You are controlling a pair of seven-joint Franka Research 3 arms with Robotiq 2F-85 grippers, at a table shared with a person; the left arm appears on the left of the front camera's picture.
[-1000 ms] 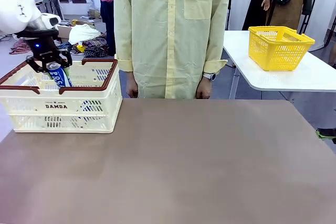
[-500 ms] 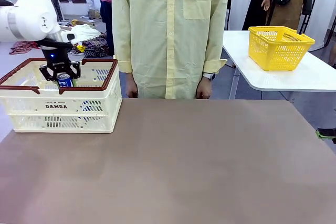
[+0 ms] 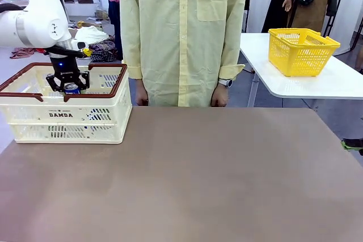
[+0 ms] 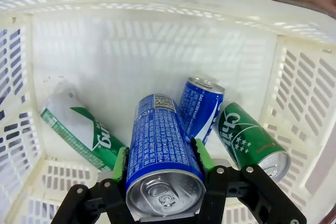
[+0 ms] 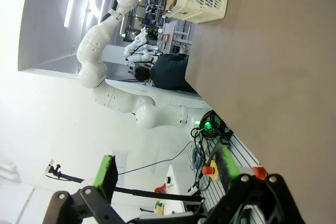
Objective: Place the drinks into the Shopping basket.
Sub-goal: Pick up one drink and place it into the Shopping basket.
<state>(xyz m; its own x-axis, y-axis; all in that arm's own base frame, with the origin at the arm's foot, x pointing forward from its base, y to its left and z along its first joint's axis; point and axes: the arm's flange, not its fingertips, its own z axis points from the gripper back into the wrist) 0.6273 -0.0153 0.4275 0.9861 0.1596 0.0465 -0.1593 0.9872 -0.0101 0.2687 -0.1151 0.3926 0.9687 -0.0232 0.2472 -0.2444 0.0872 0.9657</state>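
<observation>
I've got the left gripper [image 3: 70, 86] down inside the Shopping basket [image 3: 62, 118], which sits at about ten o'clock on the table [image 3: 204, 174] from my camera, and its green pads are clamped on a blue can [image 4: 160, 142] held roughly upright, silver top toward the wrist camera. Looking along the fingers, I count three more cans lying on the basket floor [image 4: 131, 77]: a green and white can [image 4: 79, 129] at nine o'clock of the held one, a second blue can [image 4: 202, 108] at about one o'clock just beside it, and a dark green can [image 4: 249, 137] at three o'clock against the slotted side wall. So I'd judge the task nearly finished: the drinks I can see are all inside the basket walls, and the brown tabletop in front of the person [image 3: 181, 38] carries no can that I can make out. What's left, as I read it, is to let this last can go and lift the arm out. My right gripper [image 5: 163, 177] hangs over the table edge with its jaws spread wide and nothing between them.
</observation>
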